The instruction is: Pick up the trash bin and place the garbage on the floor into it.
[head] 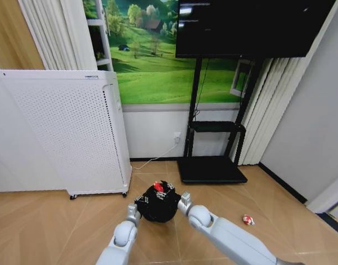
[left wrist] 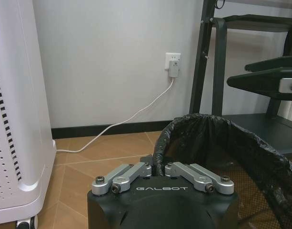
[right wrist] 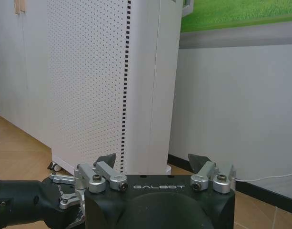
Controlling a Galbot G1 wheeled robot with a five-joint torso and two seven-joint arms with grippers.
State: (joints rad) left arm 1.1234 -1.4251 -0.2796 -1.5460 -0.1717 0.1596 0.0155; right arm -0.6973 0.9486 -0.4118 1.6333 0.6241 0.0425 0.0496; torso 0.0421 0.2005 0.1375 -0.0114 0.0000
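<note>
Item: white perforated cabinet (head: 69, 132), on castors, standing against the wall at my left; bare tan floor (head: 42, 226) lies open in front of it.

Item: white cable (left wrist: 131, 117), running from a wall plug (left wrist: 173, 68) down along the black skirting.

Item: my left gripper (left wrist: 157, 168), marked "GALBOT" on its housing, fingers drawn together and clamped on the left rim of the trash bin (head: 157, 207).

Item: the trash bin, black, bag-lined, in the middle just before me, between my two arms; a red piece of litter (head: 158, 187) shows at its top.

Item: my right gripper (right wrist: 155, 162), also marked "GALBOT", fingers spread apart with nothing between them, over the far part of the bin's mouth.

Item: black TV stand (head: 212, 165), base plate on the floor behind the bin.

Item: red-and-white piece of garbage (head: 247, 220), on the floor well to my right, open floor all round it.
</note>
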